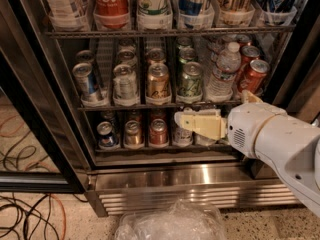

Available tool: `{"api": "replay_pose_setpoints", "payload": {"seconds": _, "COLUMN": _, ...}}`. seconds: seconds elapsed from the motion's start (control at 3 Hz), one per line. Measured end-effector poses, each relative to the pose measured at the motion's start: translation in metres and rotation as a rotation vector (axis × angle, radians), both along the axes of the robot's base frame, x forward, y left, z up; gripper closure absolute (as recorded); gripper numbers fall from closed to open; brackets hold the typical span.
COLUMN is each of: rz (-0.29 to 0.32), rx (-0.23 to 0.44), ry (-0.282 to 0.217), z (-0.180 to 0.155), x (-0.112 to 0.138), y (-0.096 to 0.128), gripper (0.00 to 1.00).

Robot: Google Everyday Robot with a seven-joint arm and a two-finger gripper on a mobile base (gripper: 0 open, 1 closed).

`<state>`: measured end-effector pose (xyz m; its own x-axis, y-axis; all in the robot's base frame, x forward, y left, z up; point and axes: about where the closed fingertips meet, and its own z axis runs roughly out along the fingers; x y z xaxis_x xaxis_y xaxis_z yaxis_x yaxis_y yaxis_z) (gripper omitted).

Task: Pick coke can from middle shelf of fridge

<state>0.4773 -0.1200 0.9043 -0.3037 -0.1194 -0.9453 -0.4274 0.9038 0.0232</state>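
well, we find our gripper near the middle of the view, level with the lowest shelf of the fridge, with its white arm reaching in from 4 o'clock. whether it is apart or together, we cannot tell. the coke can stands at the front of the middle shelf, at 2 o'clock from the gripper and apart from it. a water bottle is just beside the can at 9 o'clock.
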Motion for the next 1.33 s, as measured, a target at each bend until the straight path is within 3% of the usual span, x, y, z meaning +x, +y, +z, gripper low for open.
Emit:
{"api": "replay_pose_setpoints", "payload": {"seconds": 0.67, "rz": -0.025, "rx": -0.001, "ry": -0.011, "z": 0.002, "x": 0.002, "y": -0.002, "gripper": 0.00}}
{"api": "replay_pose_setpoints", "payload": {"seconds": 1.0, "rz": -0.111, "rx": 0.037, "ry": -0.056, "z": 0.010, "x": 0.019, "y": -0.024, "gripper": 0.00}}
{"api": "replay_pose_setpoints", "payload": {"seconds": 1.33, "rz": -0.276, "rx": 0.053, "ry": -0.122, "z": 0.008, "x": 0.037, "y": -0.090, "gripper": 0.00}}
